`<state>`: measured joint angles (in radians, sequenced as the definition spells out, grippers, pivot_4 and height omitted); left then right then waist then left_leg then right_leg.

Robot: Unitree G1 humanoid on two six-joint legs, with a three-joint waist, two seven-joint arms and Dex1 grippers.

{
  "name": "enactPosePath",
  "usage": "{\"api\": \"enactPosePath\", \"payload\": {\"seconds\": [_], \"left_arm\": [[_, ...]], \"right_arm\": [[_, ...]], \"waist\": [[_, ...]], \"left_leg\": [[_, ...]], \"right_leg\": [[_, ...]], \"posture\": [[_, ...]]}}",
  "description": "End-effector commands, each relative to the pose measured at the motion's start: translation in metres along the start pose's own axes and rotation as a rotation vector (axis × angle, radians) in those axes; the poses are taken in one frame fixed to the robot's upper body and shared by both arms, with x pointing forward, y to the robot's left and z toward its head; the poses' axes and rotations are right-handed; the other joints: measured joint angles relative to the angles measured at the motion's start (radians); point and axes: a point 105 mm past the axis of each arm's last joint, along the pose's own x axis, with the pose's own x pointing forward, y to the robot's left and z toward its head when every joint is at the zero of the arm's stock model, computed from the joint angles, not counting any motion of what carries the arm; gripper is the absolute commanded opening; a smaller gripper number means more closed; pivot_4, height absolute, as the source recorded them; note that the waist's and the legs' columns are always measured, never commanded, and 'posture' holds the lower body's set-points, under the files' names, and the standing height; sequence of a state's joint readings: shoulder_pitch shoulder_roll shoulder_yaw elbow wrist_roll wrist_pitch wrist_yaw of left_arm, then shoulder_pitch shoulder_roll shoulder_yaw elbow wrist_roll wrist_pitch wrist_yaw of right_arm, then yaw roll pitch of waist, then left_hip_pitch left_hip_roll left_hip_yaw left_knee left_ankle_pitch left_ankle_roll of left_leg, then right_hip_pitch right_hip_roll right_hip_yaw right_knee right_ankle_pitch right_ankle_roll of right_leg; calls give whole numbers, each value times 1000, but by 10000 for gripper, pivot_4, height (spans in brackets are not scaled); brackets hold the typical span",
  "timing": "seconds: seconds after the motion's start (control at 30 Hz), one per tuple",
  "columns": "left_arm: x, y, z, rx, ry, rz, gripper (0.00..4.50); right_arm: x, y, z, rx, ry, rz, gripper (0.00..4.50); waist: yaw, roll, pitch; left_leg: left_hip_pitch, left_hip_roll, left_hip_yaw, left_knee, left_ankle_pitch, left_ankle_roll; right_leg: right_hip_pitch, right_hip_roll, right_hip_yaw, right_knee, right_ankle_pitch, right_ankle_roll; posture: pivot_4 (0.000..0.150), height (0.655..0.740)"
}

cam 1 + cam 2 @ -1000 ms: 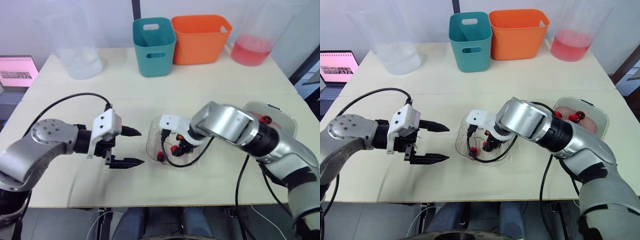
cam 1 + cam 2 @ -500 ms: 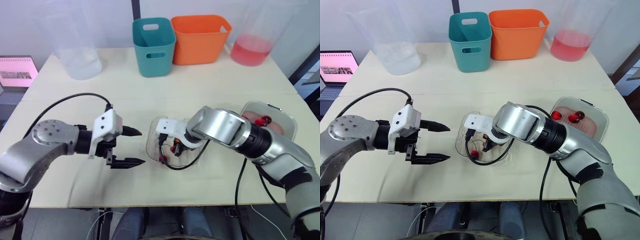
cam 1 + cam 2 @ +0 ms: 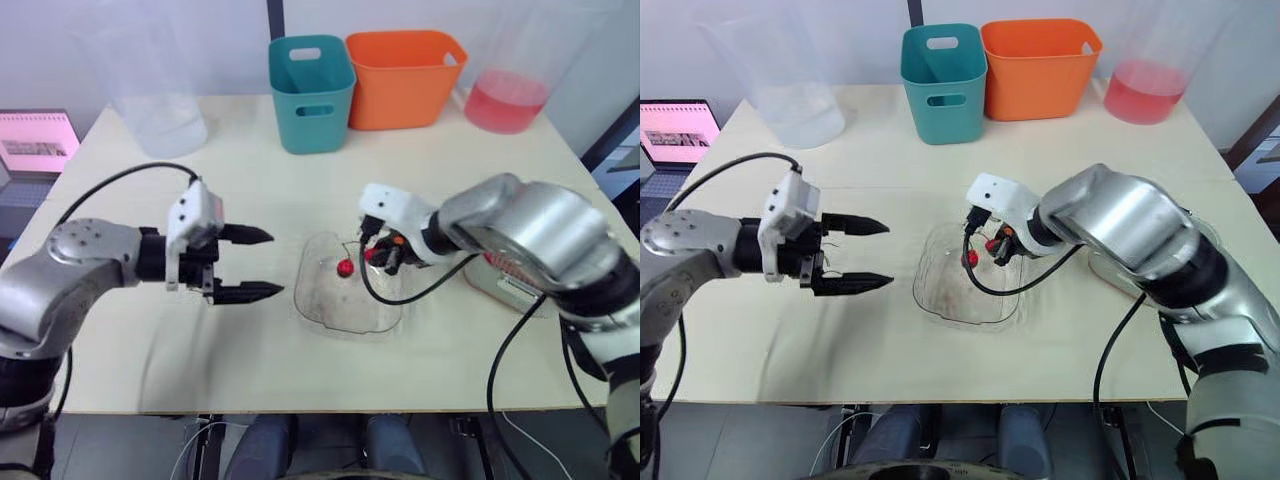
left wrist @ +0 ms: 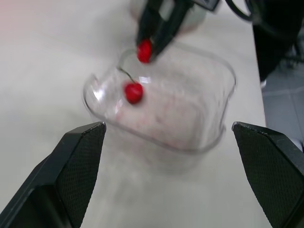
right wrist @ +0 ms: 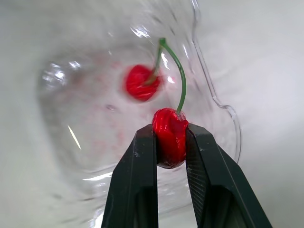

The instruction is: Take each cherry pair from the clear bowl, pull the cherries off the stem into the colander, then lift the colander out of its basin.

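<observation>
Over the middle of the table [image 3: 250, 170], the right gripper [image 5: 171, 134] is pinching a cherry pair [image 3: 346, 266]. Its two black fingers [image 5: 141, 164] are pressing tight on one red cherry from both sides. A thin green stem is curving up from that cherry and going down again to the second cherry, which is hanging free and touching nothing.

Right under the cherries, the clear bowl [image 3: 345, 318] is sitting flat on the table. The hanging cherry is dangling above the bowl, near the side that is farther from the robot.

On the other side of the bowl, the left gripper [image 3: 275, 263] is hovering well above the table. Its two fingers are spread wide apart and are holding nothing. They are pointing toward the bowl, close to it but not touching it.

Behind the right arm, a bit of the clear basin [image 3: 512, 288] is peeking out. The arm is hiding most of it, so I cannot tell how the colander is sitting inside.

Farther back, a teal bin [image 3: 311, 92] and an orange bin [image 3: 404, 77] are standing side by side. A jug with pink water [image 3: 508, 98] is standing near the orange bin. A big clear tub [image 3: 160, 110] is standing at the far left corner.
</observation>
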<state>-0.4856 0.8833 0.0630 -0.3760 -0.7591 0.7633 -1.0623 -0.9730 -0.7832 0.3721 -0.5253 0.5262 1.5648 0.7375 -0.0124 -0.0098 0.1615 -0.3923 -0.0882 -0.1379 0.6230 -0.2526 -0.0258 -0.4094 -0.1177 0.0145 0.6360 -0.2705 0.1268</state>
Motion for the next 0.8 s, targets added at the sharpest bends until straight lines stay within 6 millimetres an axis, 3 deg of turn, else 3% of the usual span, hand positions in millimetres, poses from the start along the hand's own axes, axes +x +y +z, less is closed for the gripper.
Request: {"api": "enactPosePath", "payload": {"seconds": [0.03,0.27,0.47,0.8], "left_arm": [[-3,14,21,10,-96,27,45000],[20,32,50,-21,-248,-49,45000],[41,40,50,-18,-256,-87,45000],[52,42,59,-55,-301,-115,45000]], "right_arm": [[-25,-1,26,-83,-229,-91,6381],[-27,-11,44,-38,-449,-222,6381],[-27,-6,53,-19,-530,-234,6381],[-26,2,53,-13,-557,-217,6381]], "waist": [[-2,0,0],[-2,0,0],[-4,0,0],[-5,0,0]], "left_leg": [[0,0,0,0,0,0],[0,0,0,3,1,-1],[0,0,0,4,3,-5],[0,0,0,4,3,-5]], "right_leg": [[0,0,0,0,0,0],[0,0,0,2,0,0],[0,0,0,3,0,0],[0,0,1,3,0,0]], "posture": [[1500,7400],[1500,7400],[1500,7400],[1500,7400]]}}
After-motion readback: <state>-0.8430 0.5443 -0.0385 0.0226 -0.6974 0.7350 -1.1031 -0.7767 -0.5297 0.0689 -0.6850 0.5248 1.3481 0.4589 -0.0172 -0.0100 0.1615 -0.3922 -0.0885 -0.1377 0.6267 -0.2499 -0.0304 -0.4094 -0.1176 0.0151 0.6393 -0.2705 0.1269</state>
